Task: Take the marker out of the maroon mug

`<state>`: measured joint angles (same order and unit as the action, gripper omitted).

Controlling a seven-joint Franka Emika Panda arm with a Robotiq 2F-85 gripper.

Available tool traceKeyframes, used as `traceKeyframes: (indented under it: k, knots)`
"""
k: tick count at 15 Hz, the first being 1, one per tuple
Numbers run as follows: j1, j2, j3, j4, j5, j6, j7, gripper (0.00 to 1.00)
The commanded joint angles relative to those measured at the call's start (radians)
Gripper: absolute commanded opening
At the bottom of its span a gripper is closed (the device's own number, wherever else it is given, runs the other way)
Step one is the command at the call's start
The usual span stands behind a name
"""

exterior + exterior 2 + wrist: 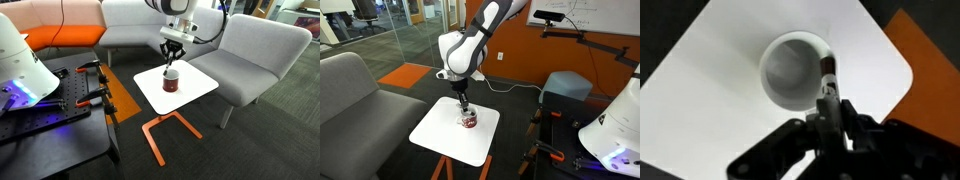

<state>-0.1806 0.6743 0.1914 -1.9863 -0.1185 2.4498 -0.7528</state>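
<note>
My gripper (pixel 830 108) hangs directly above the mug (pixel 171 83), which stands upright near the middle of the white desk (pixel 700 90); the marker (pixel 827 72) is held in my fingers, its dark end out over the mug's rim, its long axis nearly upright and pointing up at me; the jaws look closed around its top end, so I judge I have hold of it; the coming move calls for carrying the marker sideways, away from the mug. The marker is thin and pale with a dark end; the mug is dark red outside, pale inside.
</note>
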Motion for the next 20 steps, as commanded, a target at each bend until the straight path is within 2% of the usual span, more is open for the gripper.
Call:
traceKeyframes:
  k: [1, 4, 8, 14, 20]
  knots:
    - [0.105, -0.076, -0.07, -0.017, -0.065, -0.087, 0.15, 0.05]
    - [0.147, -0.047, -0.071, 0.06, -0.109, -0.108, 0.172, 0.05]
    - [0.134, 0.084, -0.02, 0.242, -0.027, -0.181, 0.136, 0.05]
    - [0.129, 0.388, 0.038, 0.637, 0.08, -0.35, 0.114, 0.05]
    - [0.166, 0.627, 0.036, 0.992, 0.162, -0.558, 0.216, 0.05]
